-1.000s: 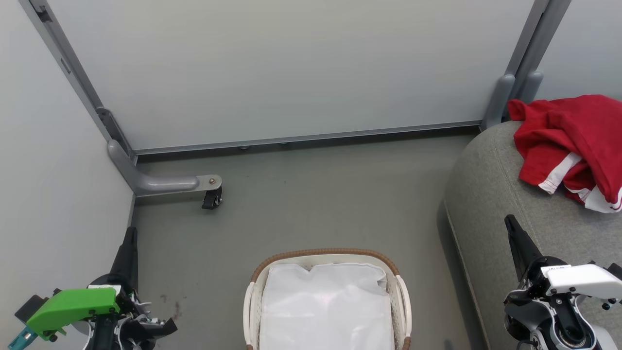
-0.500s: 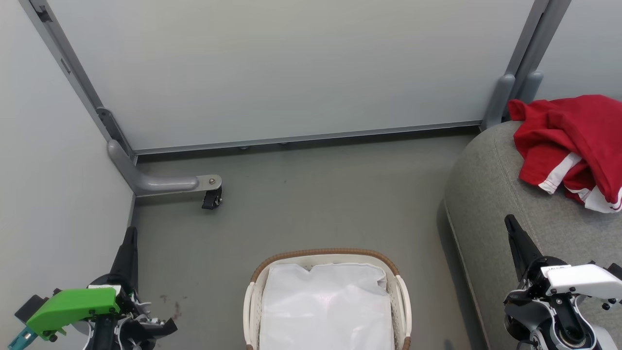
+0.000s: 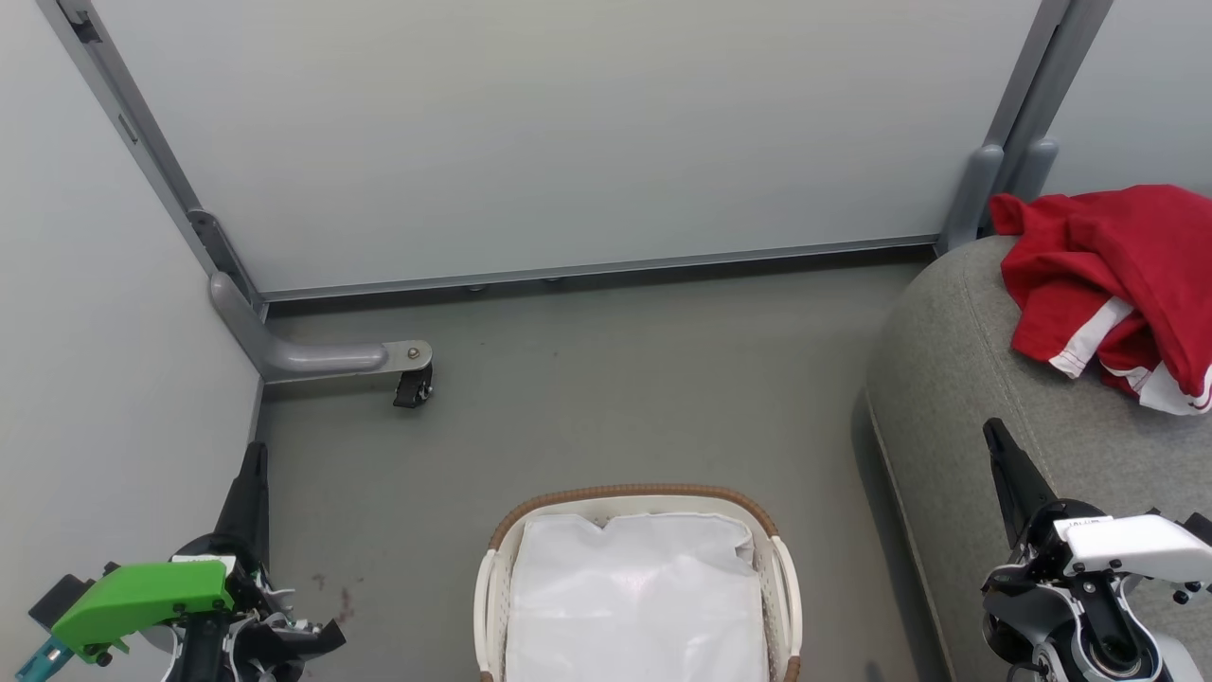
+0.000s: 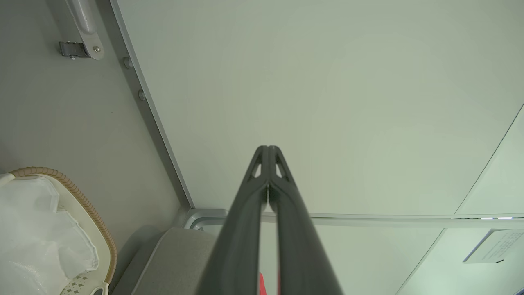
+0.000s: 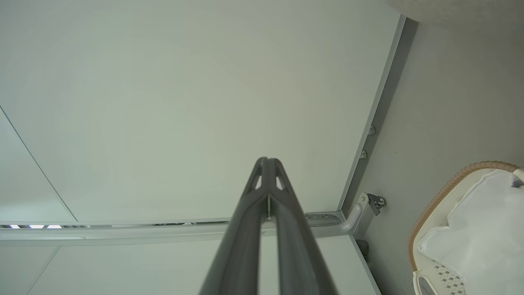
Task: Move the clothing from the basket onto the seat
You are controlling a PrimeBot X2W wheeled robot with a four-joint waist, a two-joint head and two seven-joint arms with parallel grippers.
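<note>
Red clothing (image 3: 1127, 275) with white trim lies bunched on the grey seat (image 3: 956, 379) at the right. The white slatted basket (image 3: 625, 497) with its brown rim stands on the floor at bottom centre, showing just its white cloth liner (image 3: 634, 597). My left gripper (image 3: 254, 455) is at the lower left, shut and holding nothing, well left of the basket. My right gripper (image 3: 992, 431) is at the lower right over the seat's front edge, shut and holding nothing. In the wrist views both left gripper (image 4: 268, 148) and right gripper (image 5: 268, 159) have their fingertips pressed together; the basket (image 4: 77, 196) (image 5: 450, 184) is off to one side.
Pale partition panels with grey metal frames close the space behind and to the left. A grey frame foot with a black caster (image 3: 413, 386) sticks out onto the grey floor at the left. Bare floor lies between the basket and the back panel.
</note>
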